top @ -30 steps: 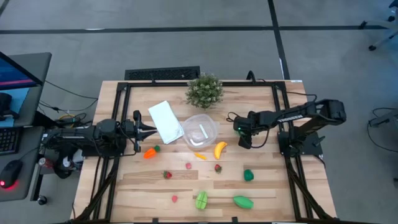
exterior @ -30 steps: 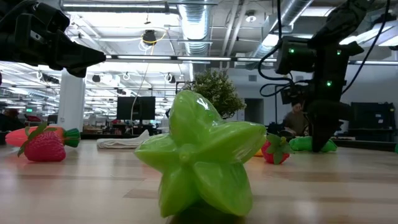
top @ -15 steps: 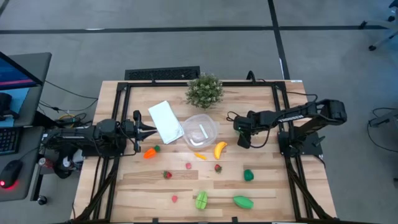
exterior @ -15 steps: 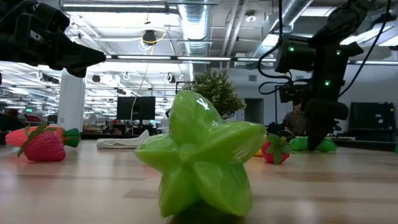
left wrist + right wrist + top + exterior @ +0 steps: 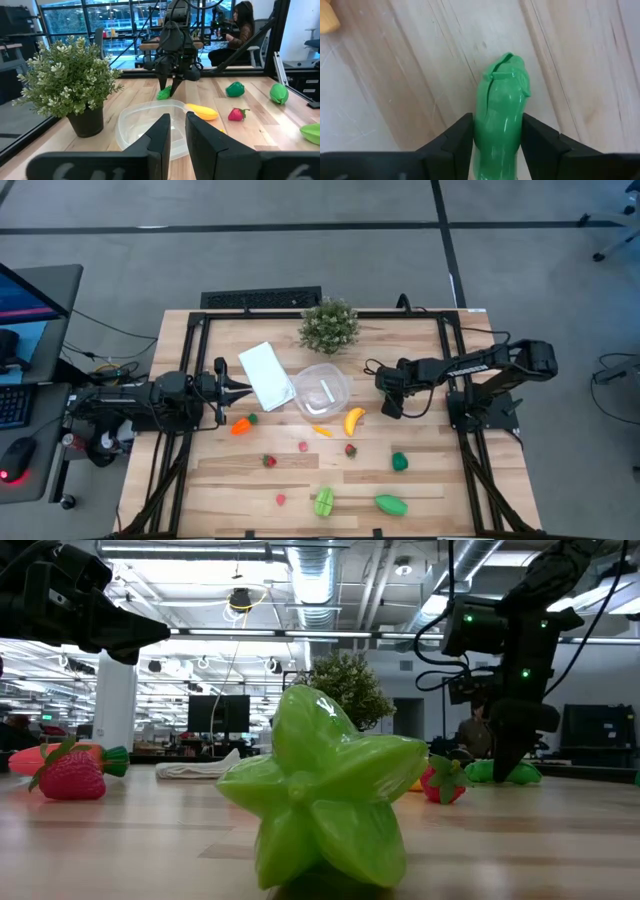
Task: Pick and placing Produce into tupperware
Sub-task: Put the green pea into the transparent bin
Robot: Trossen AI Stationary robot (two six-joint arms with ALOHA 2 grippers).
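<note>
Clamping a green piece (image 5: 499, 117), right claw (image 5: 497, 131) low over pale plank tabletop (image 5: 410, 75); left claw (image 5: 177, 131) shut.

Around the clear tupperware (image 5: 322, 390), access is crowded: the potted plant (image 5: 328, 326) blocks 12 o'clock, the white cloth (image 5: 266, 375) lies touching or just beside its 9 o'clock rim, and the banana (image 5: 353, 420) sits at 5 o'clock. The right gripper (image 5: 390, 394), clamped on a green piece (image 5: 501, 125), occupies 3 o'clock. Bare wood lies open between cloth and plant, at 11 o'clock.
</note>
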